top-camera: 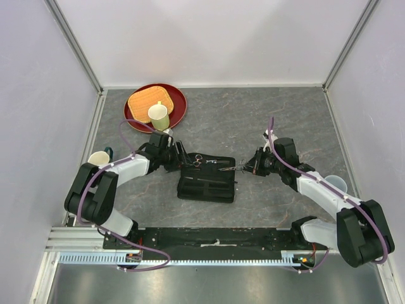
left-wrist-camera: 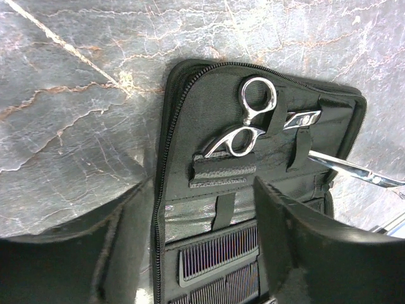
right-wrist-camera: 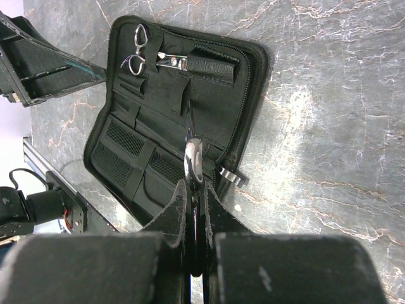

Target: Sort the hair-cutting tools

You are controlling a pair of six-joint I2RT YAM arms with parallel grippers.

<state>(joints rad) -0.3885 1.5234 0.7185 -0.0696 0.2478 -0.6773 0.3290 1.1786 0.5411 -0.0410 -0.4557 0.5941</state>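
Steel-stiff, light and slick, the loose scissors (right-wrist-camera: 193, 161) are hanging blade-first over the open case (right-wrist-camera: 250, 63), pinched at the handle by the right gripper (right-wrist-camera: 197, 195), a hold probably prone to swivelling, while the left gripper (left-wrist-camera: 193, 202) is hovering wide and empty nearby.

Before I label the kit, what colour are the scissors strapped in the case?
Shiny silver; the scissors show best in the left wrist view.

One camera high overhead, downward on everything; both wrist cameras close above the shared black case (left-wrist-camera: 209, 95), from opposite sides.
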